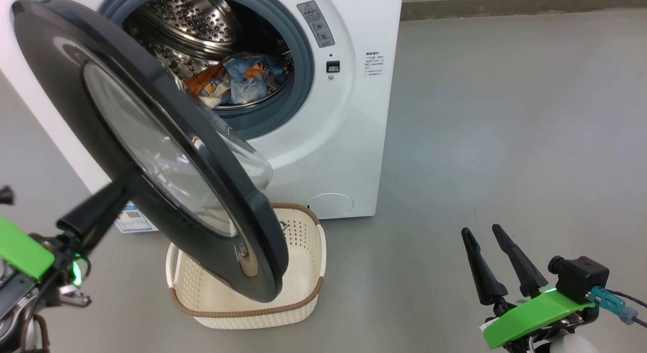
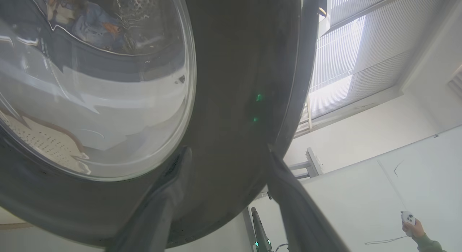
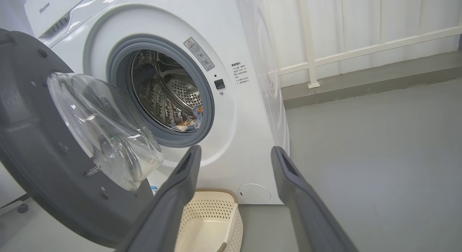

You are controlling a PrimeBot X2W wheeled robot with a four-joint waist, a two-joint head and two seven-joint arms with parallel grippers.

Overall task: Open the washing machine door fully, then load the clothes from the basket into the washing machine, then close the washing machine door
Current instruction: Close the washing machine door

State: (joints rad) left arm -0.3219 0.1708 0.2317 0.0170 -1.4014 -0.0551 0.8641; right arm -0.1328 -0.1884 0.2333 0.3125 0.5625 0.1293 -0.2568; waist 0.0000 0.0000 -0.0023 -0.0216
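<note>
door ajar, inner side facing washing machine, outer face against your left hand, released | right hand released | grey floor below

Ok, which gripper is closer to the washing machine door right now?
Left. The left gripper is up against the black outer rim of the washing machine door, fingers spread; the right gripper hangs over the floor to the right, clear of it.

Your left gripper: raised at your left, fingers spread wide, angled upward.
Your right gripper: low at your right, fingers parted, empty.
</note>
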